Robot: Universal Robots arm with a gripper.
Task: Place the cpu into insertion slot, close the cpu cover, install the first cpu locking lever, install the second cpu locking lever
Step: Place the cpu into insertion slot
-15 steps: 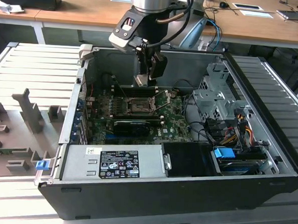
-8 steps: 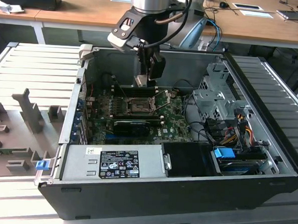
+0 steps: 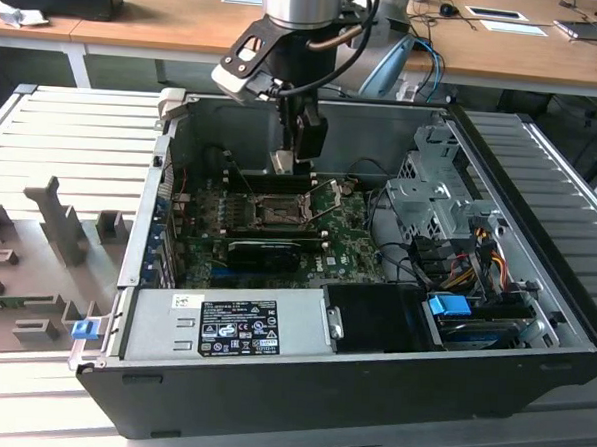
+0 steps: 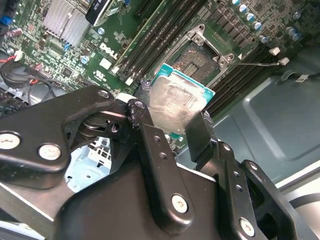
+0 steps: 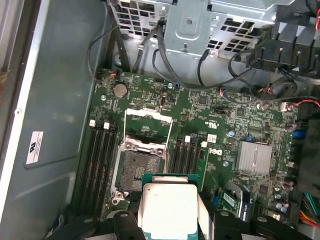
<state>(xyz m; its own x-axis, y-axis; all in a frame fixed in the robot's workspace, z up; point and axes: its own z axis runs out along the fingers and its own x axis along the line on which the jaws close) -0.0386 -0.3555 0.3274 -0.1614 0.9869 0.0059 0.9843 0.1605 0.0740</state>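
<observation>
My gripper [image 3: 301, 144] hangs inside the open computer case, shut on the cpu [image 3: 283, 161], a pale silver square chip. In both wrist views the cpu [image 4: 172, 102] [image 5: 167, 210] sits between the black fingers [image 4: 200, 132], held by two opposite edges. The insertion slot [image 5: 137, 170] [image 4: 200, 55] [image 3: 274, 210] lies bare on the green board, just below and ahead of the chip. The cpu cover [image 5: 148, 127] stands swung open at the slot's right side in the exterior view. A thin lever rod sticks up beside the slot on the exterior view's left.
Black memory slots [image 5: 100, 155] flank the socket. A long black finned card [image 3: 262, 252] lies in front of it, a power supply [image 3: 223, 325] at the case front, a metal drive cage [image 3: 430, 190] and bundled cables [image 3: 467, 252] on the exterior view's right.
</observation>
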